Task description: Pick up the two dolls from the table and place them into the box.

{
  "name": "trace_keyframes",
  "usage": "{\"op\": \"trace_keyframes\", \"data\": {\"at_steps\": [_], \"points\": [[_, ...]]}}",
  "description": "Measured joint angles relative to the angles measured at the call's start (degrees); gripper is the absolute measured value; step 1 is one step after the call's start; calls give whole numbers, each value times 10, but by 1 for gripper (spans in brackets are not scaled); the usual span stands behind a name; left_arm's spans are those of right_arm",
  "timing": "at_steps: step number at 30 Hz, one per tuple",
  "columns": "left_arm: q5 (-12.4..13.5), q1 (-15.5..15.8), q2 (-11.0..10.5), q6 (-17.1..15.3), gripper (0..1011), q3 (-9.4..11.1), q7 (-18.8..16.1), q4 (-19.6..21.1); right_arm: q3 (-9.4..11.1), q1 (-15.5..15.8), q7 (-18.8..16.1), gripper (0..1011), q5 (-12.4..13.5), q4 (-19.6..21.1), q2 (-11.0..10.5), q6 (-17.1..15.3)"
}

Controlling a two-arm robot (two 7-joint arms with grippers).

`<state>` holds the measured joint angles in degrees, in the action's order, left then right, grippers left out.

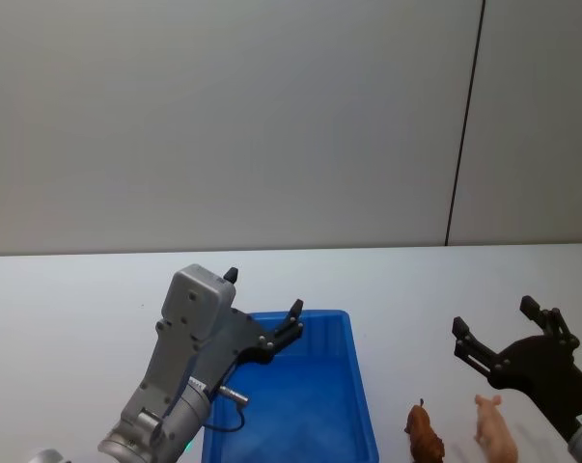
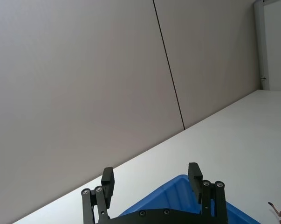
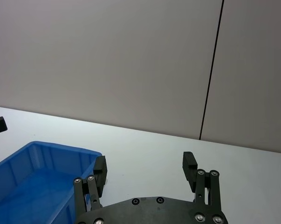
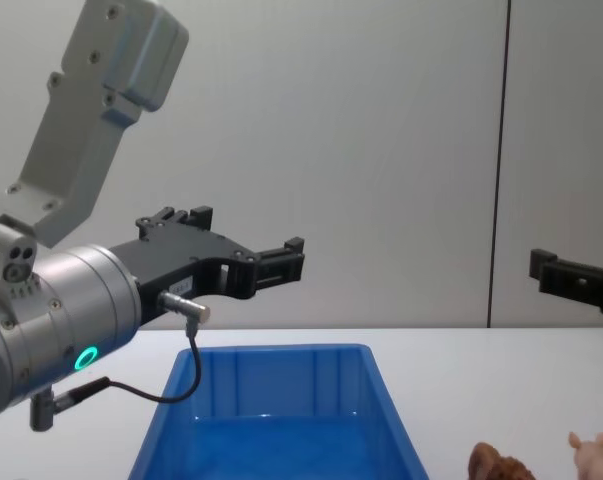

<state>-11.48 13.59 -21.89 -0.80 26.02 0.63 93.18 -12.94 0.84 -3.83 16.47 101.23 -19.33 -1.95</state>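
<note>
- We see the two dolls standing on the table point(image 1: 78, 318), just to the right of the box point(image 1: 361, 386). The reddish-brown doll point(image 1: 424, 434) is nearer the box wall and the pink pig point(image 1: 496, 431) stands beside it. There is a gap between them, and neither touches the box.
- We judge the task as not yet started: neither doll is lifted, and the part of the box floor we can see is bare. Both picks and both placements are left to do.
- Each doll's long axis runs roughly away from the robot, close to parallel with the box's long side.
- The pig's ears show at its far end, so we take it to face away from the robot. The brown doll has a thin dark tip at its far end, and we cannot tell whether that is head or tail.
- The right gripper point(image 1: 494, 316) hovers above the dolls and a little beyond them, its jaws spread wide with nothing between them.
- The left gripper point(image 1: 263, 292) hangs over the far left part of the box, jaws likewise wide apart and empty.
- In our judgement, the right arm is the better placed for both dolls.
</note>
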Motion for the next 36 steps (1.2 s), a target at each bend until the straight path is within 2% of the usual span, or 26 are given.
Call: {"op": "trace_keyframes", "data": {"at_steps": [27,36], "points": [[0,0,0,0,1001,0,0,0,1,0,-1,1001,1,-1,0,0],[0,0,0,0,1001,0,0,0,10,-1,-18,1001,19,-7,-11,-19]]}}
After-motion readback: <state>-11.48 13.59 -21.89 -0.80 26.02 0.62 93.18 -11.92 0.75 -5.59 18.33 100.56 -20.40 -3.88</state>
